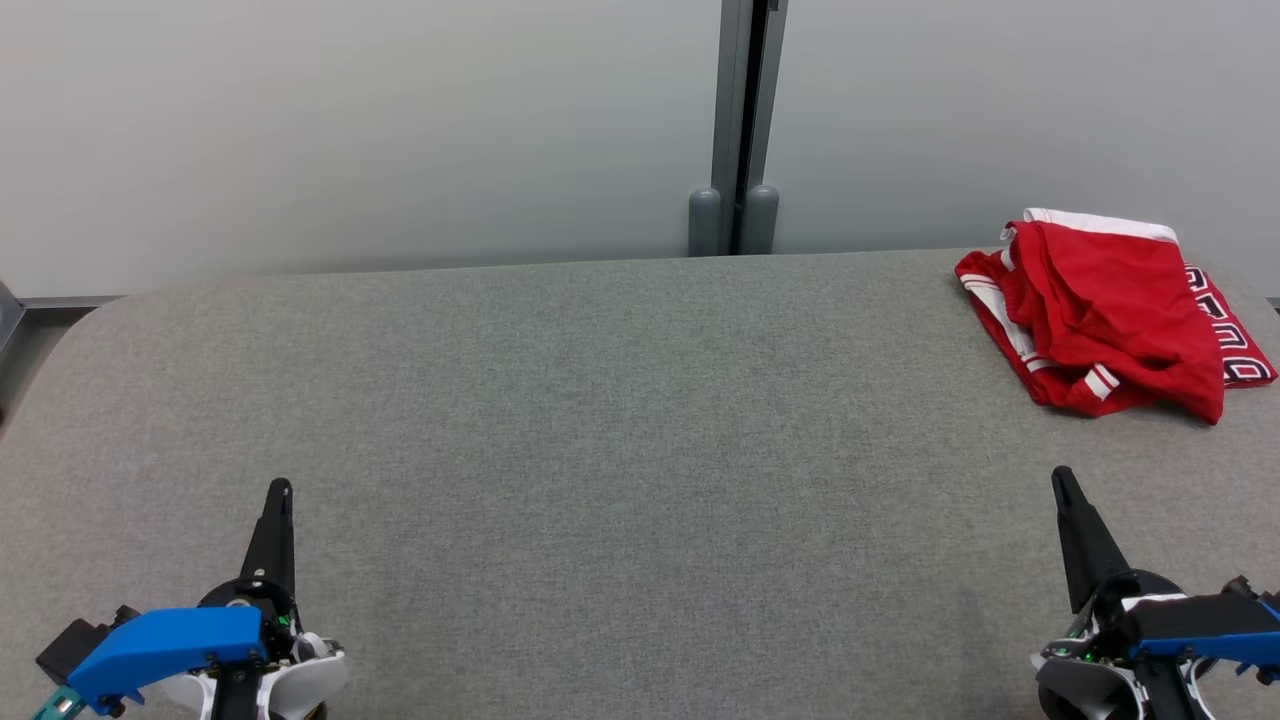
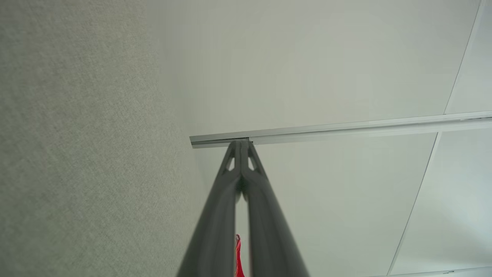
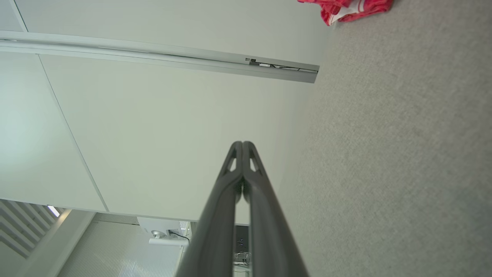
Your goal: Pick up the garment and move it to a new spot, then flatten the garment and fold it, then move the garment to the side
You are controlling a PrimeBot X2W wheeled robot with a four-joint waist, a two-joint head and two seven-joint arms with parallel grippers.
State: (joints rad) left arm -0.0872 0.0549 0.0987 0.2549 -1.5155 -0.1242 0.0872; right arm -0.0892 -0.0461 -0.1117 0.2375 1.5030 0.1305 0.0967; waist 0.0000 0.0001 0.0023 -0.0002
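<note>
A red garment [image 1: 1110, 310] with white stripes and lettering lies crumpled at the far right of the grey table [image 1: 620, 450]. A corner of that garment [image 3: 346, 9] also shows at the top of the right wrist view, and a red sliver of it [image 2: 238, 254] peeks between the fingers in the left wrist view. My left gripper [image 1: 280, 490] rests at the near left, shut on nothing, its fingertips [image 2: 241, 144] pressed together. My right gripper [image 1: 1062, 478] sits at the near right, below the garment and apart from it, shut and empty as well, fingertips [image 3: 243, 144] touching.
A pale partition wall [image 1: 350, 130] with a grey vertical post [image 1: 740, 120] stands right behind the table's far edge. The table's left corner is rounded [image 1: 90, 310], with a gap beside it.
</note>
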